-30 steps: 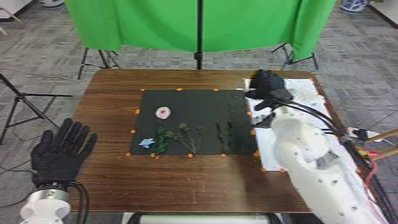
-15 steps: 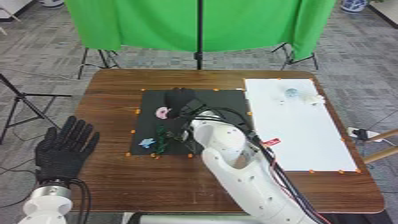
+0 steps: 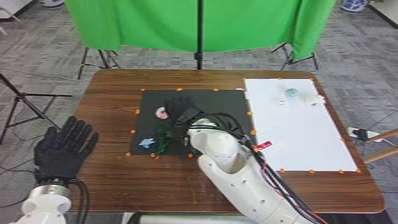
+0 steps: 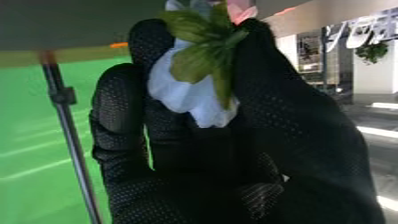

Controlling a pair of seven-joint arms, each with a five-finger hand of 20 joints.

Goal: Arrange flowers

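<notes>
Above the black mat [image 3: 227,98] on the tabletop [image 3: 133,185], our right hand [image 3: 180,106] pinches a white flower [image 4: 176,89] between fingers and thumb, just right of the pink flower [image 3: 162,113]; our open, empty left hand [image 3: 59,155] lies farther off.

In the head view, bright, even light is cast over the surface [image 3: 169,185], and a pale glare is thrown back by the white sheet [image 3: 306,135] at right of centre. The green cloth [image 3: 147,25] along the upper edge is brightly lit, its folds softly shaded. The right robot hand [image 3: 180,106] is almost lost against the black sheet [image 3: 224,100]. In the right wrist view, that robot hand [image 4: 191,175] is deeply shadowed, the white flower [image 4: 182,90] is softly lit, and background patches are washed out by glare.
</notes>
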